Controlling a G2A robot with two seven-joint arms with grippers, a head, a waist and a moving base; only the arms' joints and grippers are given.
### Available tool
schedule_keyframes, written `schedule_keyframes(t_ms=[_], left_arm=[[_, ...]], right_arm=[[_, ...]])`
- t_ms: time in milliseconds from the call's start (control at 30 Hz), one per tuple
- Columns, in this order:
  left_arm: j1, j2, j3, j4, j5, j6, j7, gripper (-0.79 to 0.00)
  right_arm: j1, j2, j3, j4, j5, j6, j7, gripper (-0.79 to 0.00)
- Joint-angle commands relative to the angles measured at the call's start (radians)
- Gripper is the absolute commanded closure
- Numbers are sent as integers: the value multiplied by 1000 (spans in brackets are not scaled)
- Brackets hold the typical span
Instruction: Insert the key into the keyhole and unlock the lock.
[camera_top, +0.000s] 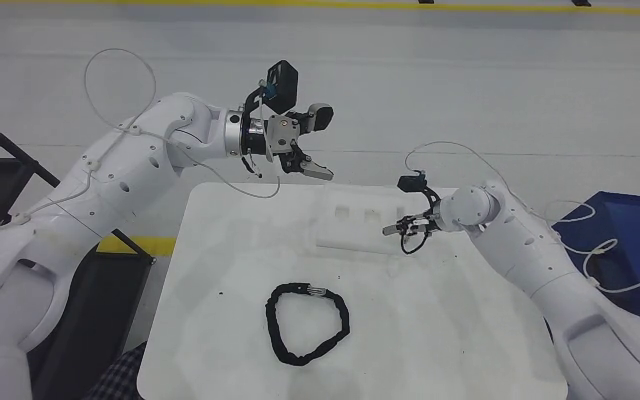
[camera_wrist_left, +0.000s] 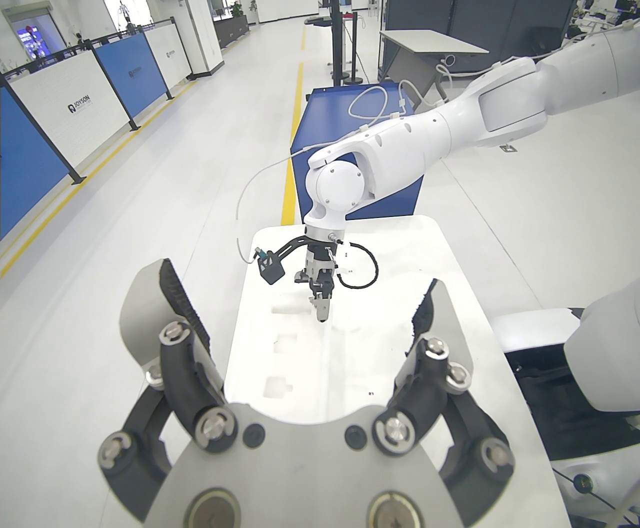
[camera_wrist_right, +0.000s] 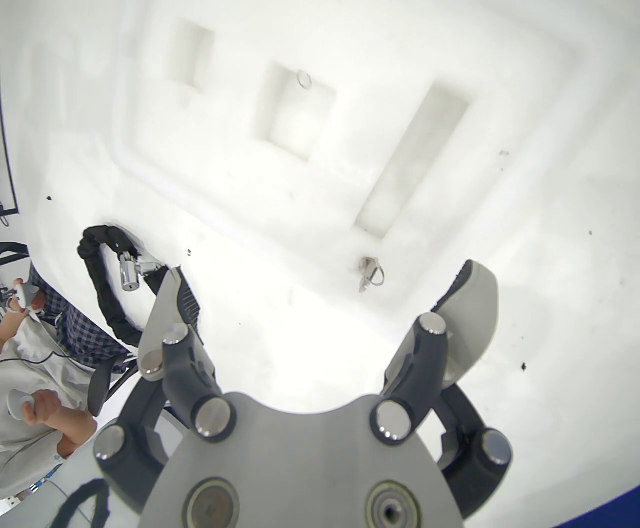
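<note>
A pale glossy floor (camera_wrist_left: 150, 165) carries a yellow line (camera_wrist_left: 295, 125). Blue and white barrier panels (camera_wrist_left: 75, 100) line one side. A blue cabinet (camera_wrist_left: 320, 115) stands beyond the white table (camera_wrist_left: 410, 250).

I see a black chain lock (camera_top: 307, 323) with a shiny silver end (camera_wrist_right: 129, 274). The table (camera_top: 450, 340) and the tray (camera_top: 360, 238) are both plain white, the small key (camera_wrist_right: 369, 272) is silver, and the cabinet (camera_top: 605, 212) is blue.
</note>
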Motion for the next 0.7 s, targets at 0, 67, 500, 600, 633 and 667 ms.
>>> schedule_keyframes(t_ms=[0,67,500,600,633,667], left_arm=[[0,0,0,0,0,0,0,-785],[0,0,0,0,0,0,0,-785],[0,0,0,0,0,0,0,-785],[0,0,0,0,0,0,0,-785],[0,0,0,0,0,0,0,-785],[0,0,0,0,0,0,0,-785]], right_arm=[[-2,-1,-7,-23,-22,30,30,-785],[-6,-2,-7,-30,-31,49,37,-785],[-13,-15,2,-10,-59,37,30,-520],[-10,-20,3,3,-63,29,29,-388],[-9,-21,4,9,-66,29,26,-385],[-8,-23,3,14,-70,30,25,-379]])
